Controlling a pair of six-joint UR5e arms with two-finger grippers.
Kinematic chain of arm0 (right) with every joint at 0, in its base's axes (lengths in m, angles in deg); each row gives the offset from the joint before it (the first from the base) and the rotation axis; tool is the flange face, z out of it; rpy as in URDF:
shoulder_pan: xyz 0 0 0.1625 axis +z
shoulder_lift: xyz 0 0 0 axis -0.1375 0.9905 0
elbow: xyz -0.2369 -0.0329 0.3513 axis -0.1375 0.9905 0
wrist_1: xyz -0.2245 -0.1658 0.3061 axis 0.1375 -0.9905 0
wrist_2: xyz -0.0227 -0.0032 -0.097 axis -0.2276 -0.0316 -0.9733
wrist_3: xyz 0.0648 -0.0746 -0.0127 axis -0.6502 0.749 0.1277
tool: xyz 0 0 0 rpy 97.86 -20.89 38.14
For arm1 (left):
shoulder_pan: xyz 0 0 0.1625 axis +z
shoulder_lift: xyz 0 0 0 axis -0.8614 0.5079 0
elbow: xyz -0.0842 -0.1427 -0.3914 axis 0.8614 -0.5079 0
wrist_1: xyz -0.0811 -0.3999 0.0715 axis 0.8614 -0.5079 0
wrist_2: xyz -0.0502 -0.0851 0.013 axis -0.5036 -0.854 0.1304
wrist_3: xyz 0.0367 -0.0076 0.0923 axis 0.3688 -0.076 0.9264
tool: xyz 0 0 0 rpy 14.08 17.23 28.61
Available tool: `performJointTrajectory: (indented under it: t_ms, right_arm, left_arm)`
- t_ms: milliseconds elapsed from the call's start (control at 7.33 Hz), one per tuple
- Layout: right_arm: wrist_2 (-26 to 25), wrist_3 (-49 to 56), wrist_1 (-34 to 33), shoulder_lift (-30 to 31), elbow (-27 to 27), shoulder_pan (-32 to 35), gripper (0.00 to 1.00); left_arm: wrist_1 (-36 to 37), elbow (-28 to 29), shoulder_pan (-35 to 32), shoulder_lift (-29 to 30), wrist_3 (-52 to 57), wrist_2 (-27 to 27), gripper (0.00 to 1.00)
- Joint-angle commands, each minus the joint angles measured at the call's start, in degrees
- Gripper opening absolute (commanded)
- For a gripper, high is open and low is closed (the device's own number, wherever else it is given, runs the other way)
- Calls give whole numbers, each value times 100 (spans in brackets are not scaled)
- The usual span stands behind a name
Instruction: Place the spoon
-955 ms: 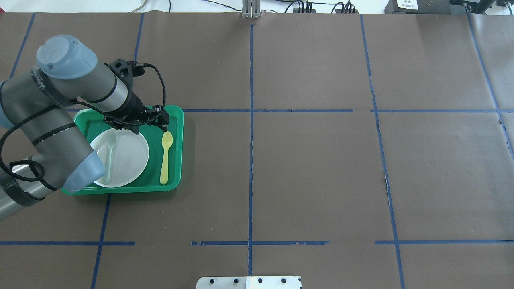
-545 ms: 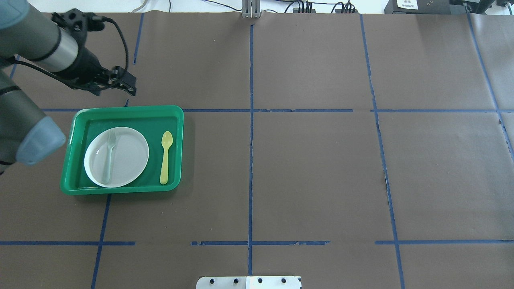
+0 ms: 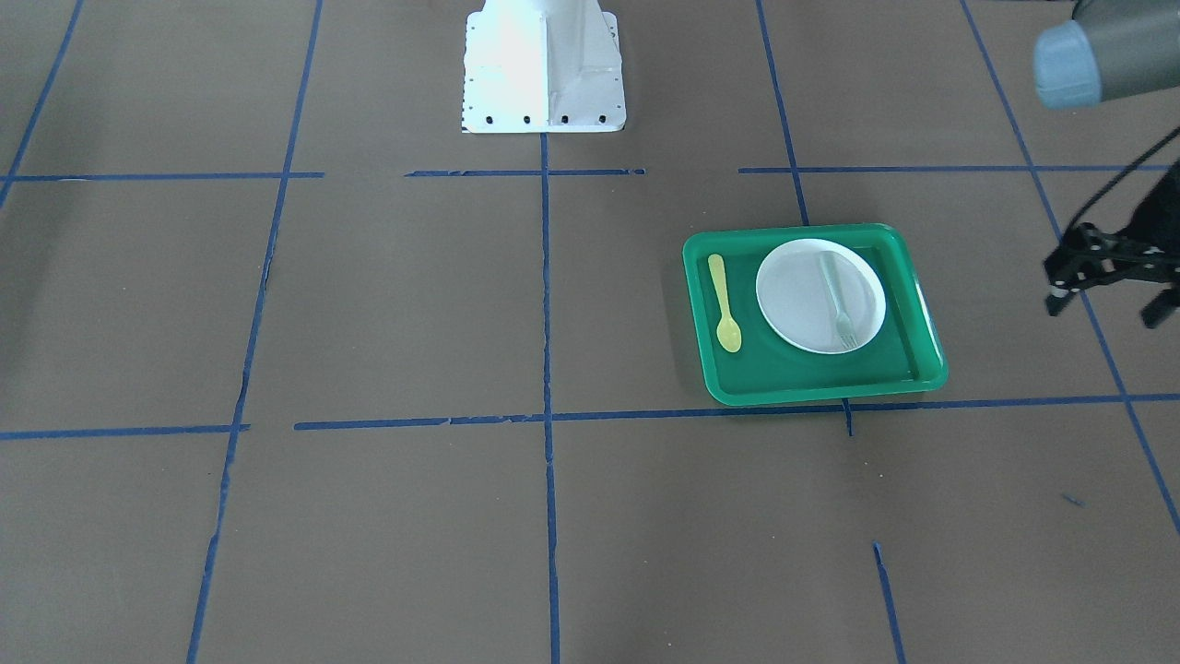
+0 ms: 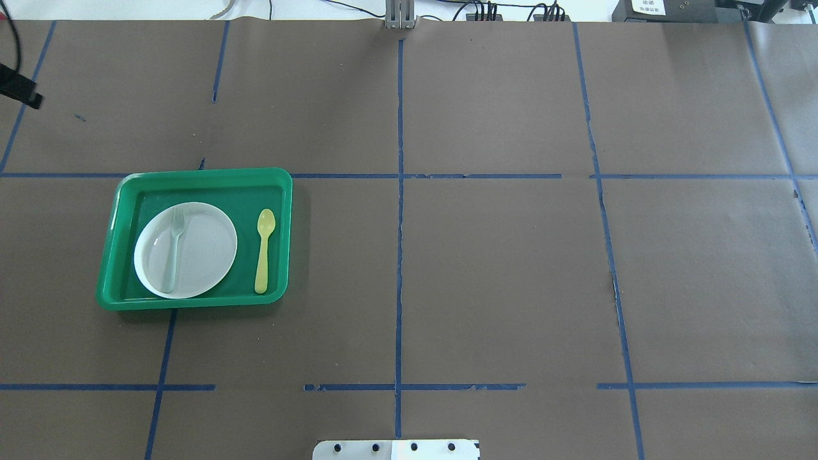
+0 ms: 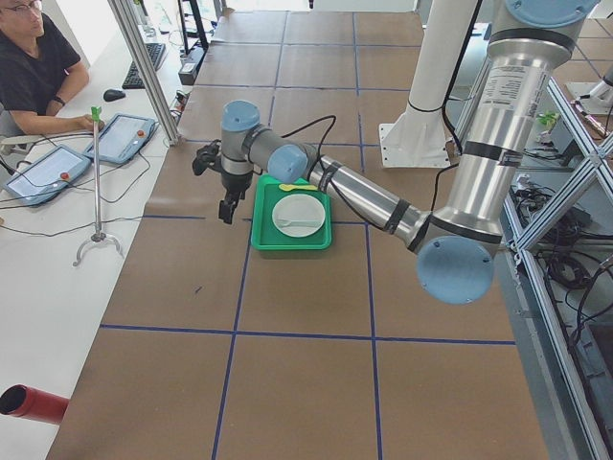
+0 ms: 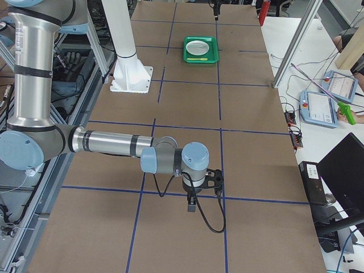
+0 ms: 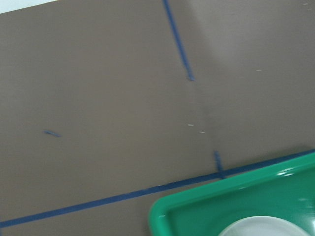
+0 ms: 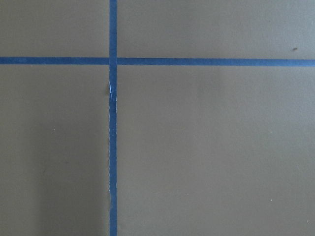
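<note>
The yellow spoon (image 4: 264, 250) lies flat in the green tray (image 4: 192, 174), right of the white plate (image 4: 204, 255), with its bowl toward the far side. It also shows in the front view (image 3: 725, 302). A pale fork (image 4: 174, 249) lies on the plate. My left gripper (image 3: 1104, 309) is open and empty, raised beyond the tray's far left corner and well away from the spoon. Only one of its fingers (image 4: 25, 94) shows at the overhead view's left edge. My right gripper (image 6: 193, 202) hangs low over bare table far from the tray; I cannot tell whether it is open or shut.
Brown paper with blue tape lines covers the table. The white robot base (image 3: 544, 65) stands at the near middle edge. An operator (image 5: 29, 67) sits with tablets (image 5: 120, 137) beyond the table's far side. The left wrist view shows the tray's corner (image 7: 197, 206).
My left arm has pulled away from above the tray, up and to the far left, almost out of the overhead view. The spoon, fork and plate have not moved.
</note>
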Motion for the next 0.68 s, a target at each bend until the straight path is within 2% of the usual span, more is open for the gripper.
performJointTrajectory:
  t_ms: [0,136,545]
  right_arm:
    - [0,7,0,0,0,0,100]
    - [0,-2,0,0,0,0,100]
    - [0,-2,0,0,0,0,100]
  left_arm:
    - [-45,1001,-1189,-742,1542,-688,100]
    - [-63,1074,-1263,-1034,1792,-911,100]
    - [147,1154,-1431,-1204,1742,-887,100]
